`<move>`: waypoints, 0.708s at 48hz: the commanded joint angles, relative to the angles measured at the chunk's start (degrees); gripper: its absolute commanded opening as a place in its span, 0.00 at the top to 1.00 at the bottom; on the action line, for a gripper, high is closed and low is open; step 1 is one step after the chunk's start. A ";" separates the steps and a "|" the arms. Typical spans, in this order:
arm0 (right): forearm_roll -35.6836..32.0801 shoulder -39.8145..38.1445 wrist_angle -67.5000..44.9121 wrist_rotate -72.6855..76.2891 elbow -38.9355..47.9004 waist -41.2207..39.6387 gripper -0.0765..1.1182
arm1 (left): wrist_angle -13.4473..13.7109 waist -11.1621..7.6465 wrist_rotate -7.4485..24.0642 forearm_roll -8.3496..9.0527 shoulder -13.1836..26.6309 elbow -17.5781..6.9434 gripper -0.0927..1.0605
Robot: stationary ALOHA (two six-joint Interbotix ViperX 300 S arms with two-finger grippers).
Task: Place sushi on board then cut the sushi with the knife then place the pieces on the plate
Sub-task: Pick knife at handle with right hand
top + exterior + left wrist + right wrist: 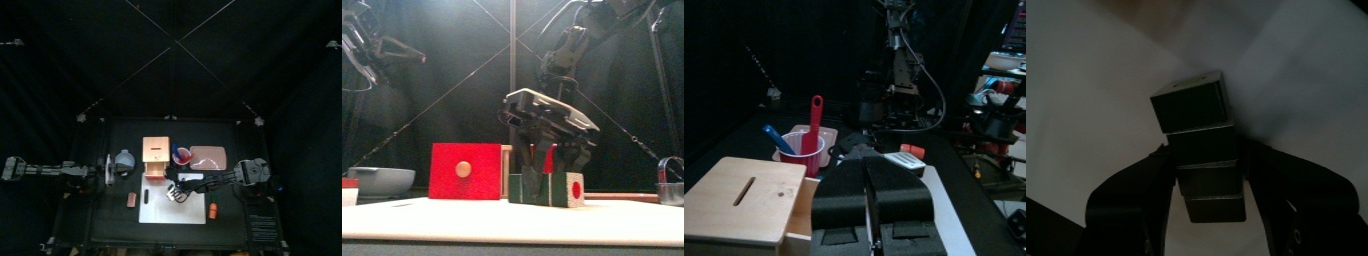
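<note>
A dark green sushi roll (543, 188) with a white end face and a red dot lies on the white cutting board (422, 222). My right gripper (545, 160) comes down over it, its jaws open on both sides. In the right wrist view the roll (1196, 115) is a row of dark blocks running out from between the jaws. From above, the right gripper (181, 190) is over the board (171, 208). A red cup (804, 150) holds a blue and a red knife. The pink tray (209, 156) is at the back right. My left gripper (110, 170) rests shut at the left.
The wooden box (156, 150) with its red drawer front (462, 171) stands behind the board. A blue-grey bowl (124, 158) sits to its left. One small brownish toy (131, 199) lies left of the board and an orange one (213, 210) lies to its right.
</note>
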 commanded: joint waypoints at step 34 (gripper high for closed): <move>-12.04 -2.99 11.69 21.71 -6.68 6.15 0.23 | -0.18 0.18 0.18 -2.99 0.18 -3.43 0.84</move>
